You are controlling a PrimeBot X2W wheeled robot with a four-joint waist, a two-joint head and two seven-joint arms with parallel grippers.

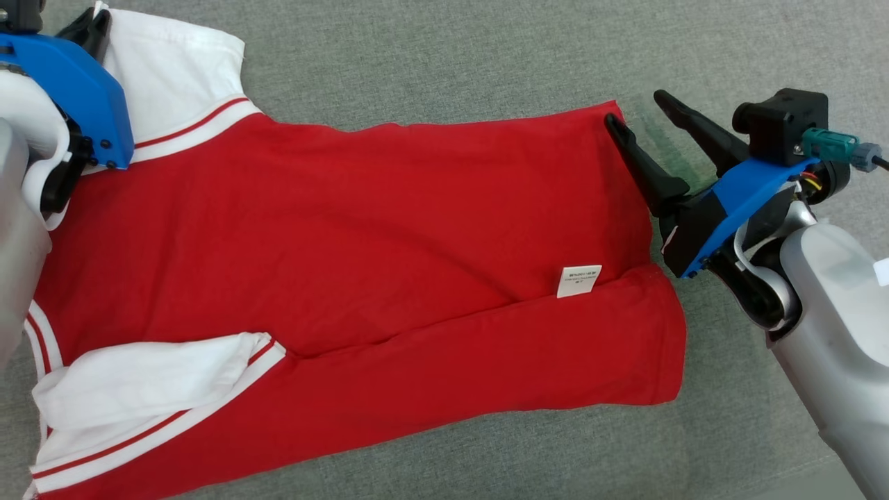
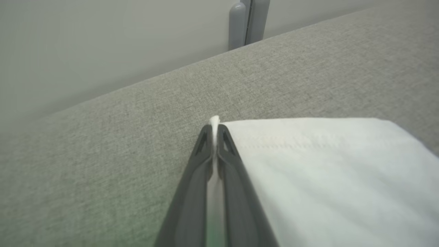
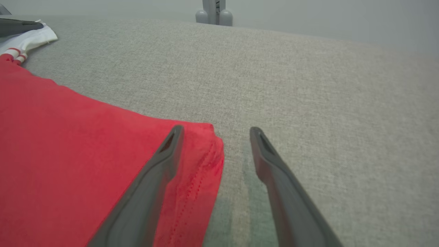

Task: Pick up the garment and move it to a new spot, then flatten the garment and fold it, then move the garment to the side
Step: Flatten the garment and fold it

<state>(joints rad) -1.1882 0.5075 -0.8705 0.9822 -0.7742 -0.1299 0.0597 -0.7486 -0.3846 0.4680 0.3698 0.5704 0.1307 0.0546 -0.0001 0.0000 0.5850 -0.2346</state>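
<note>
**A:** Head view first: where is the garment?

**B:** The red cotton shirt with white, red-striped sleeves lies spread on the grey fabric-covered table, stretching from one hand to the other. The left hand is at the edge of the far white sleeve. The right hand is at the far hem corner, with its fingers apart. One finger is over the red cloth and the other is over bare table just beside it. A small white rectangular label sits on the shirt, nearer the robot than that hand.

**A:** And the left wrist view?

**B:** The left hand is pressed together on a fold of white sleeve, which pokes out past the fingertips. The rest of the sleeve spreads out to one side of the hand. A grey upright post stands beyond the table's far edge.

**A:** Right wrist view?

**B:** The right hand is spread wide and holds nothing. The stitched red hem corner lies between its fingers, under the one on the shirt's side.
</note>
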